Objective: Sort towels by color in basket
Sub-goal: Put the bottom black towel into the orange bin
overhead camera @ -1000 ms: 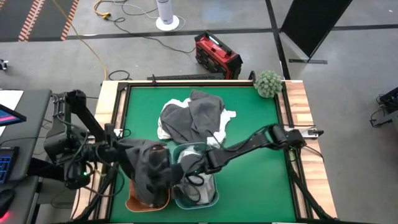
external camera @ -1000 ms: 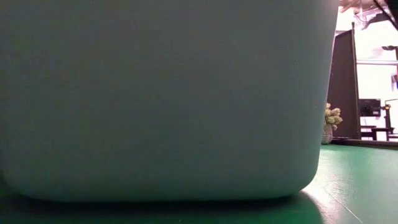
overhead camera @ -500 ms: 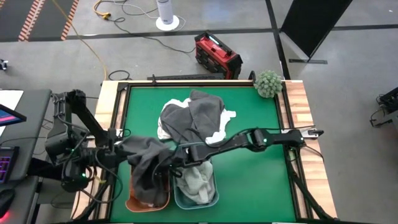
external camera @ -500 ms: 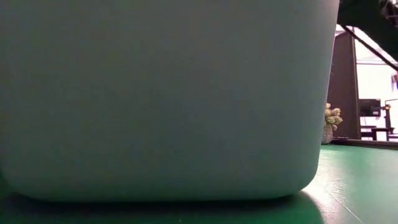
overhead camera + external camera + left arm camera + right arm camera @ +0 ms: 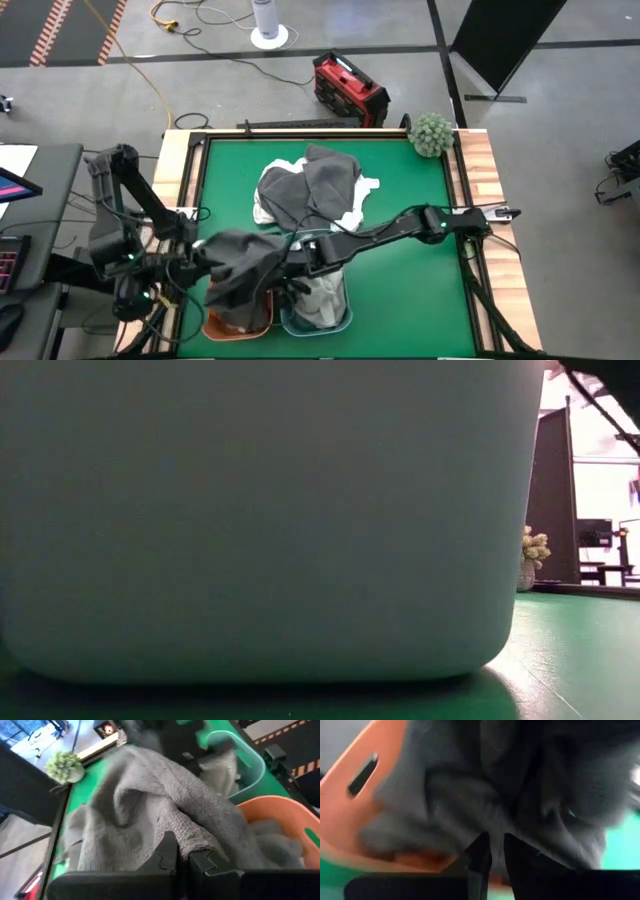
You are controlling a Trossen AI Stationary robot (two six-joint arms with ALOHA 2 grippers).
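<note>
A dark grey towel (image 5: 243, 275) hangs spread over the orange basket (image 5: 212, 327) at the table's near edge. My left gripper (image 5: 200, 252) is shut on the towel's left end. My right gripper (image 5: 292, 267) reaches across from the right and is shut on its right side, above the gap between the orange basket and the teal basket (image 5: 343, 322). A light grey towel (image 5: 322, 293) lies in the teal basket. A pile of dark grey and white towels (image 5: 310, 190) rests on the green mat at mid-table. My left gripper pinches a bunched fold of the dark grey towel (image 5: 192, 840) between its shut fingers (image 5: 167, 855), slanting down from the table's left. The towel drapes away from the fingers toward the orange basket (image 5: 280, 817). My right gripper pinches a gathered fold of the same towel (image 5: 490, 827), where creases run together just above its fingertips (image 5: 481, 851). It comes from the table's right, slanting down. The cloth hangs slack over the orange basket (image 5: 360, 795).
A potted green plant sits at the table's far right corner. The teal basket's wall (image 5: 260, 520) fills most of the low view, with bare green mat (image 5: 570, 650) to its right. Bare mat also lies right of the baskets (image 5: 410, 290).
My right gripper has moved down onto the dark grey towel. My left gripper has shifted slightly toward the near edge. The towel, which hung bunched over the orange basket, is now spread between both grippers.
</note>
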